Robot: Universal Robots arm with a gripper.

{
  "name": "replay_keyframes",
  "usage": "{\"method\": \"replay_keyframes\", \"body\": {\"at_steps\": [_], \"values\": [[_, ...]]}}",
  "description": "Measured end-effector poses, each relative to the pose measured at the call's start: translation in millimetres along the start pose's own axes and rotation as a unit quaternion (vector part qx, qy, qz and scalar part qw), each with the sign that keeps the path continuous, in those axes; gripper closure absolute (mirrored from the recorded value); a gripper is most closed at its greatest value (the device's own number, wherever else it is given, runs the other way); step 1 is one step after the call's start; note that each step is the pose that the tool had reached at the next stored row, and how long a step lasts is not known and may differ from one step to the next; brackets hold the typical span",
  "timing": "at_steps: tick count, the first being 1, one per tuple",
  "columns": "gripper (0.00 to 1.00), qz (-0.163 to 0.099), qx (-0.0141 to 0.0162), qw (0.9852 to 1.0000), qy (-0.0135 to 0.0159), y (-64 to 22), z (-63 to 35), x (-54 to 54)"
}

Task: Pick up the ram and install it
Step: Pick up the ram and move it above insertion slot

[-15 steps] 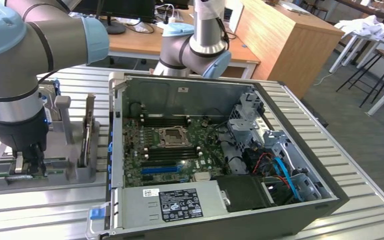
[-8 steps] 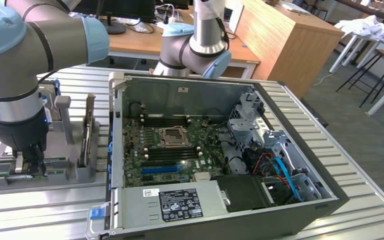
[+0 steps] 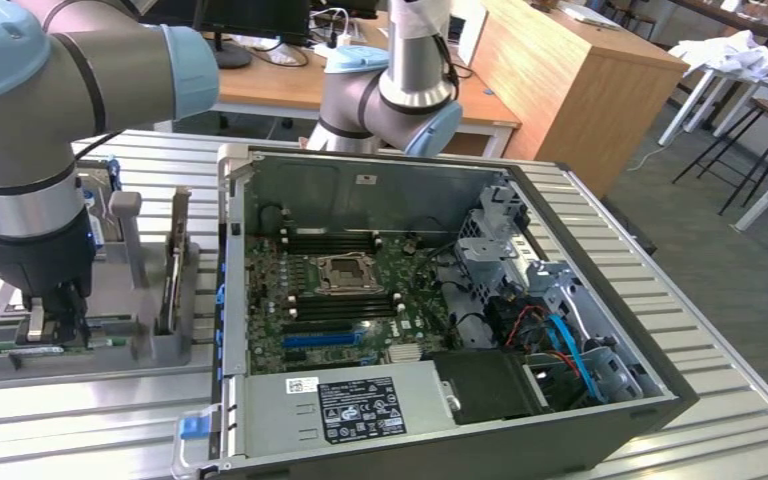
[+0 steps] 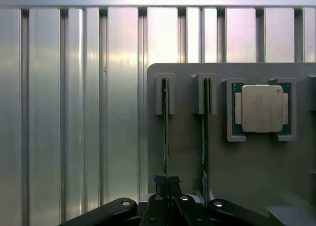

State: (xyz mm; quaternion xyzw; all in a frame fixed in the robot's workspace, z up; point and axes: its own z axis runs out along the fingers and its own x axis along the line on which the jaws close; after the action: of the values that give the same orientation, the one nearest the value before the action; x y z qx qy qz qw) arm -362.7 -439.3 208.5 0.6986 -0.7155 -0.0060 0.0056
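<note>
The ram (image 4: 166,127) stands on its thin edge in a slot of the grey holder (image 4: 187,152), seen edge-on as a dark narrow strip. My gripper (image 4: 166,179) is shut on the middle of that stick, with its black fingertips (image 4: 160,179) pressed against both faces. In the exterior view the gripper (image 3: 61,315) reaches down into the holder (image 3: 157,345) at the exterior view's left, and the gripped stick shows on both sides of it. A second stick (image 4: 205,132) stands in the neighbouring slot.
A square silver processor (image 4: 261,108) lies in a pocket of the holder beside the sticks. The open computer case (image 3: 424,290) sits on the ribbed metal table (image 3: 731,420), its motherboard with long dark memory slots (image 3: 337,243) facing up. The arm's base (image 3: 384,100) stands behind the case.
</note>
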Motion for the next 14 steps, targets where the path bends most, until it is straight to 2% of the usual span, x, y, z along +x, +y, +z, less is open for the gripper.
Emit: {"method": "replay_keyframes", "body": {"at_steps": [7,14], "values": [[0.88,0.0,-0.0001,1.0,0.0,-0.2,-12.5,0.0],[0.88,0.0,-0.0002,1.0,0.0,-0.2,-29.0,0.0]]}}
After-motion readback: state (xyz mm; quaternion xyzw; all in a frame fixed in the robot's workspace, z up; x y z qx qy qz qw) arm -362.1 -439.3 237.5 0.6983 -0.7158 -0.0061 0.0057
